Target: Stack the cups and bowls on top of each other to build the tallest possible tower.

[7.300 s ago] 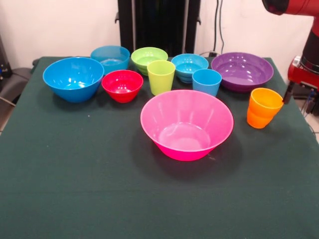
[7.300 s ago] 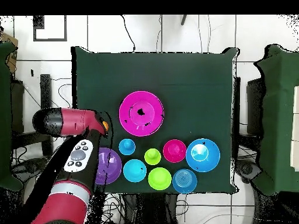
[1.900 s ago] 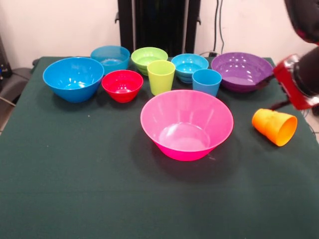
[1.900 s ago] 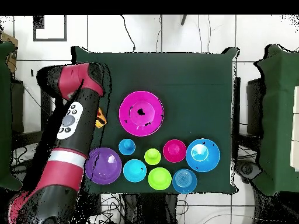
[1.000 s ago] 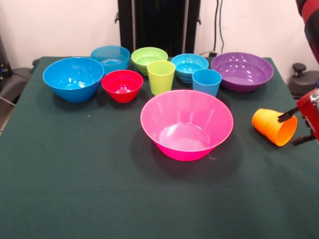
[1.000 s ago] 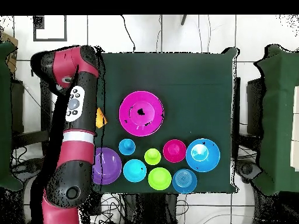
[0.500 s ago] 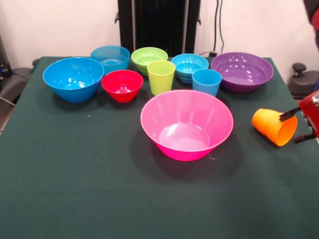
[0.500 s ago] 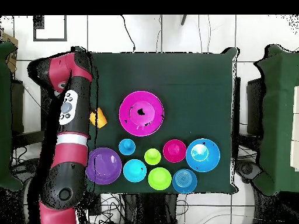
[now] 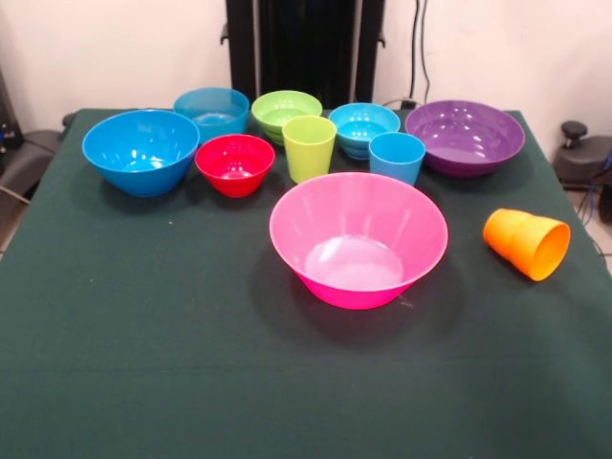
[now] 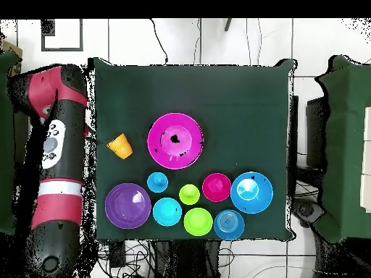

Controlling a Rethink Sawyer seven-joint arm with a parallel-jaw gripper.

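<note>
The orange cup [image 9: 527,243] lies on its side at the table's right edge, mouth toward the front right; it also shows in the overhead view [image 10: 120,146]. The huge pink bowl [image 9: 359,239] stands empty in the middle. Behind it stand the light blue cup [image 9: 396,157] and the lime green cup [image 9: 309,147], both upright. The large blue bowl [image 9: 141,150], red bowl [image 9: 234,163], ribbed cyan bowl [image 9: 211,110], lime green bowl [image 9: 286,113], small blue bowl [image 9: 363,128] and purple bowl [image 9: 465,137] sit singly. Nothing is stacked. My gripper [image 10: 87,133] barely shows beside the arm, off the table.
The red and black arm [image 10: 52,145] hangs off the table's left side in the overhead view, clear of the green cloth [image 9: 191,363]. A black base with a knob stands past the table's right edge in the front view.
The arm has drawn back off the table and left the front view. The orange cup, held tilted at the gripper before, now lies alone on its side.
</note>
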